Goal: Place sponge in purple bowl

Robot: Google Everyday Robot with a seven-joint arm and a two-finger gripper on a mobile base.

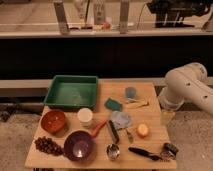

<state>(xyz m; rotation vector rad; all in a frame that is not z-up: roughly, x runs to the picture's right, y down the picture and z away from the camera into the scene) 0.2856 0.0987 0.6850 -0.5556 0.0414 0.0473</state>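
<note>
One teal sponge [113, 104] lies in the middle of the surface [152, 92], well apart from the purple bowl [79, 145] at the near left. The claw [167, 111] hangs by the right edge; apart or together, I cannot tell. Grabbing has not begun, I think: next it must reach left to the sponge.

- tool [167, 115]: pale and smeared, under the white arm [192, 87] at the right edge of the counter [150, 90]; outline can't be made out.
- Arm is cut off by the right frame edge.
- Dark lump [170, 149] in front of the tool, at the counter corner: can't identify.
- Yellowish bits [136, 104] left of the tool: too blurred to name.
- Gear on the ledge [95, 17] far behind the tool: blurred and cropped at the top.
</note>
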